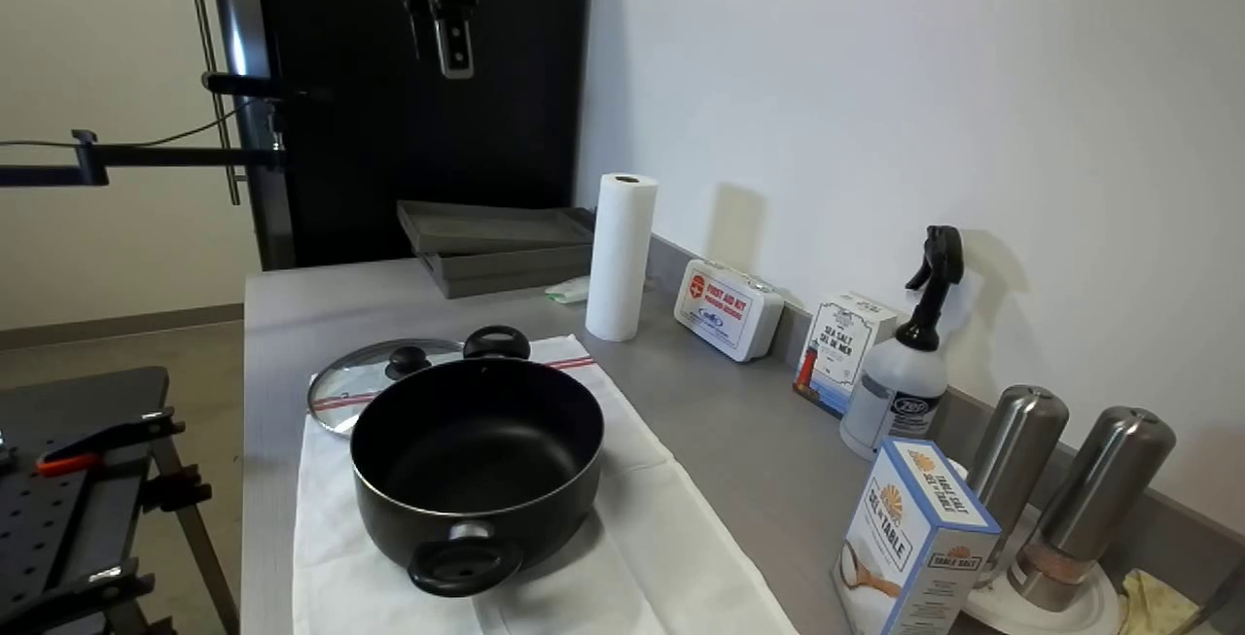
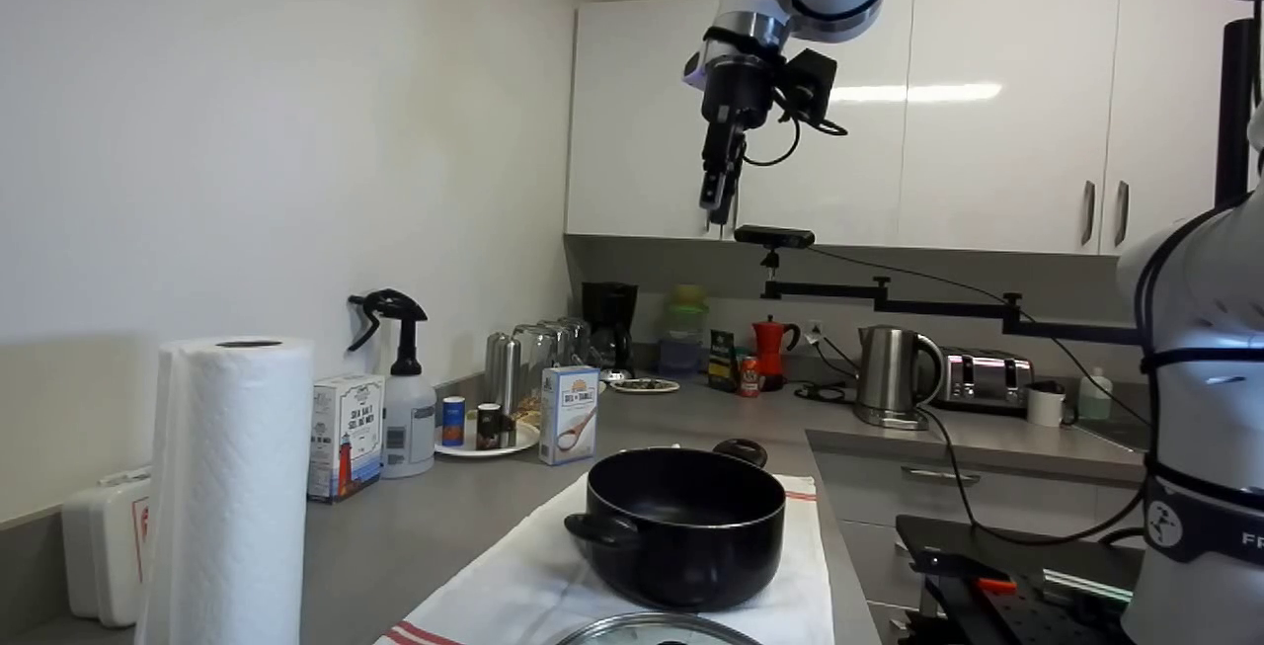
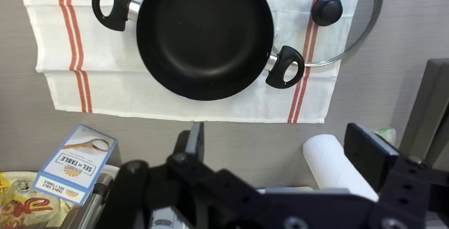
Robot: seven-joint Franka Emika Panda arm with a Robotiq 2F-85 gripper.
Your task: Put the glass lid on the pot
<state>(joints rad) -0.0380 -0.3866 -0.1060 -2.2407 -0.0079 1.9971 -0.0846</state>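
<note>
Gripper (image 3: pixel 277 139) high, jaws spread, empty — glass lid (image 3: pixel 327 10) lies well below, up-frame and slightly right in wrist view, beside pot (image 3: pixel 205 29).

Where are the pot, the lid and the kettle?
Pot (image 3: pixel 205 38), wrist view: on its inside bottom.
Lid (image 3: pixel 327 10), wrist view: on its black knob.
Kettle (image 2: pixel 885 374), in an exterior view: on its shiny side.
</note>
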